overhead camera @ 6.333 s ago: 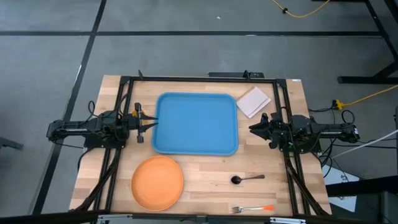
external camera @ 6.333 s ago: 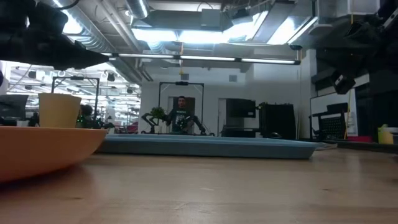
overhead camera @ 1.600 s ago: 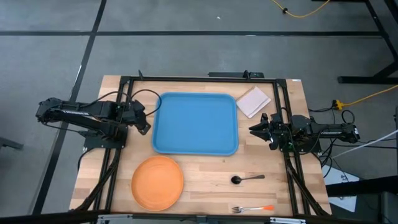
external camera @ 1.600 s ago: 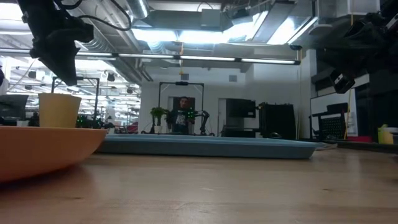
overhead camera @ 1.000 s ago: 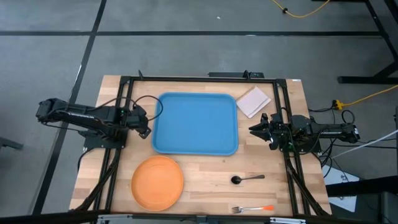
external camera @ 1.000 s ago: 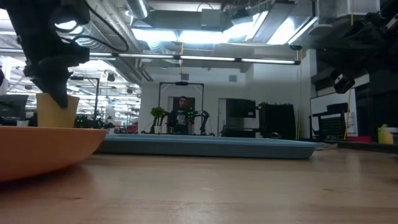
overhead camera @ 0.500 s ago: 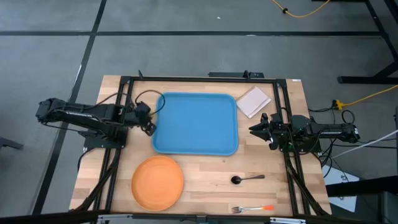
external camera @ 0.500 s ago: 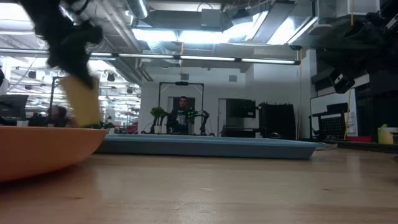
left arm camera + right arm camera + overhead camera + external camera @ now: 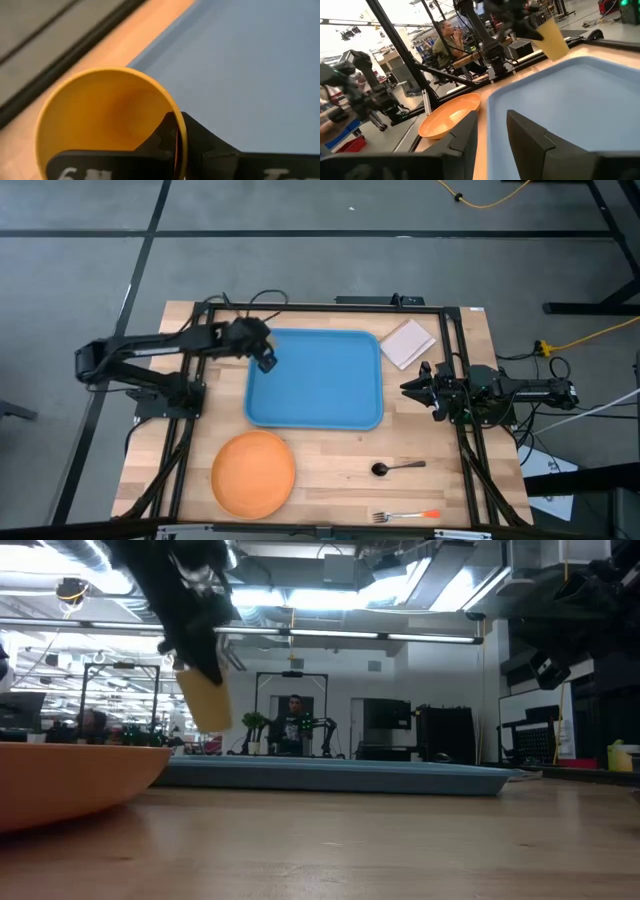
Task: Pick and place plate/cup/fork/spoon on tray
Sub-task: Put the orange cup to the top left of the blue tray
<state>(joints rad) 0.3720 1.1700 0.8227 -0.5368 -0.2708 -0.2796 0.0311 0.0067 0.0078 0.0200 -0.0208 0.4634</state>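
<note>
The left gripper (image 9: 265, 361) holds the cup (image 9: 203, 700) clear of the table, over the left rear corner of the tray (image 9: 330, 395); one finger sits inside the rim and the other outside, pinching the wall of the cup (image 9: 107, 120) between them. From table height the cup hangs tilted in the air, well above the tray (image 9: 340, 775), and from the opposite side it shows as a yellow shape above the blue floor of the tray (image 9: 580, 100) (the arm above it is blurred there). The tray lies in the middle of the table (image 9: 330, 450), with nothing resting on it. The plate (image 9: 253, 473) sits on the wood near the front left, just in front of the tray and apart from it. The spoon (image 9: 396, 468) lies to the right of the plate, in front of the tray's right corner, and the fork (image 9: 408, 515) lies nearer the front edge, its orange handle pointing right. A small white pad (image 9: 408, 343) rests at the rear right, just beside the tray. The right gripper (image 9: 408, 386) waits at the right side of the table, off the tray's right edge, its fingers (image 9: 530, 137) apart and holding nothing.
</note>
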